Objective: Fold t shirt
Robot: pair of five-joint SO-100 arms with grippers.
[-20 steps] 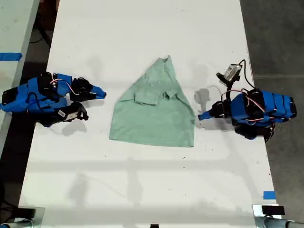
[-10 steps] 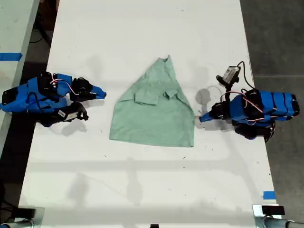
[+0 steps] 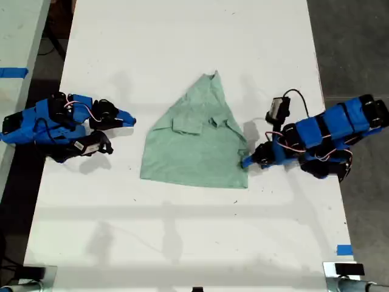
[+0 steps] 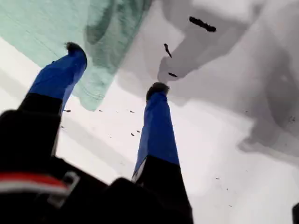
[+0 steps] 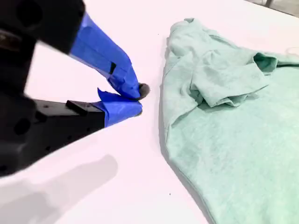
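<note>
The pale mint-green t shirt (image 3: 197,143) lies flat and wrinkled mid-table, its narrow tip pointing to the far edge. My first gripper (image 3: 245,162) reaches in from the exterior view's right and is open at the shirt's near corner on that side. One fingertip (image 4: 74,48) rests over the hem of the t shirt (image 4: 46,23), the other fingertip (image 4: 156,88) on bare table. My second gripper (image 3: 130,120) sits at the exterior view's left, shut and empty, a short gap from the shirt's edge. Its tips (image 5: 135,98) are closed beside the t shirt (image 5: 224,116).
The white table (image 3: 182,36) extends far beyond the shirt on all sides. Dark floor borders it at both sides of the exterior view. A blue tape mark (image 3: 344,249) sits near the table's front corner at the exterior view's right.
The first arm has stretched toward the exterior view's left, bringing its gripper from clear of the shirt to its near corner. The second arm and the shirt have stayed still.
</note>
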